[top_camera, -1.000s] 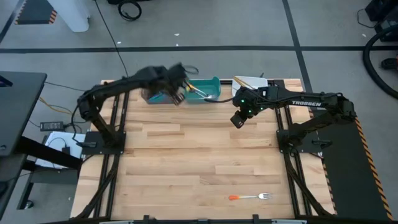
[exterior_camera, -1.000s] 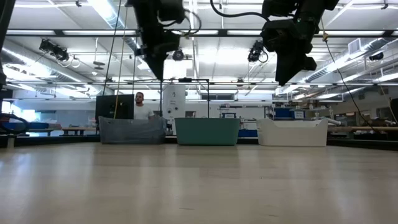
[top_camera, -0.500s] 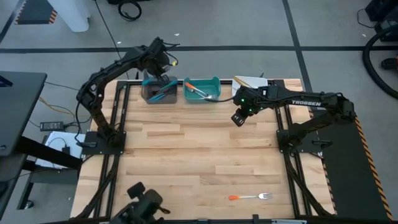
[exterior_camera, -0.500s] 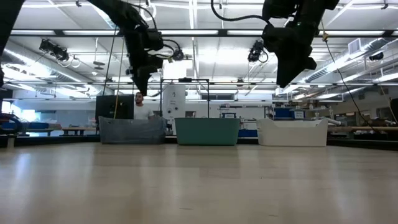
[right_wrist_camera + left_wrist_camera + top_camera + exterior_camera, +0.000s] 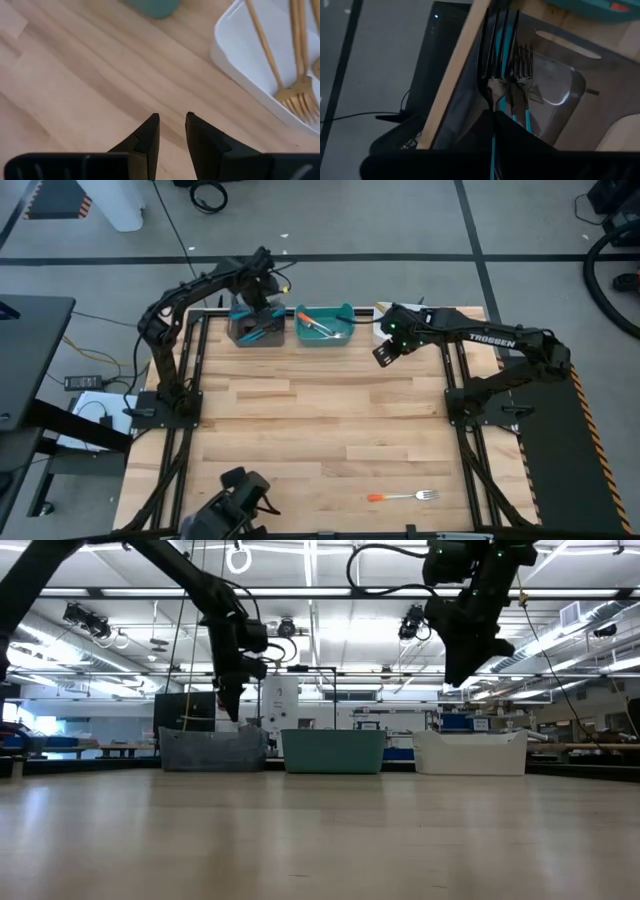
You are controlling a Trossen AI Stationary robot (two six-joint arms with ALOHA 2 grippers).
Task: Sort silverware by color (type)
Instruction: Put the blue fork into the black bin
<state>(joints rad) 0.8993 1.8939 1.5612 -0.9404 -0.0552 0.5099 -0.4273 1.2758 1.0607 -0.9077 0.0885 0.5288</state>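
1. Left gripper (image 5: pixel 262 275) poised above grey bin (image 5: pixel 240 333) at far edge of table (image 5: pixel 300 430); fingers pinched on teal handle of held fork (image 5: pixel 496 55), dark slim tines pointing down into the bin.
2. Grey bin contents: more blue forks (image 5: pixel 522 70), silver tines, teal-blue handles, lying together just beside the held one.
3. Teal bin (image 5: pixel 345 313), just right of grey bin: orange-handled forks (image 5: pixel 312 326) with silver tines, lying at an angle.
4. White bin (image 5: pixel 235 45) at far right corner: gold forks (image 5: pixel 295 95), gold from handle to tine, side by side, tines toward the near wall.
5. Right gripper (image 5: pixel 170 125) raised above bare wood near white bin; jaws slightly parted, nothing between them.
6. Lone fork (image 5: pixel 402 496) flat near front edge of table, well apart from bins: orange handle, silver tines pointing right.
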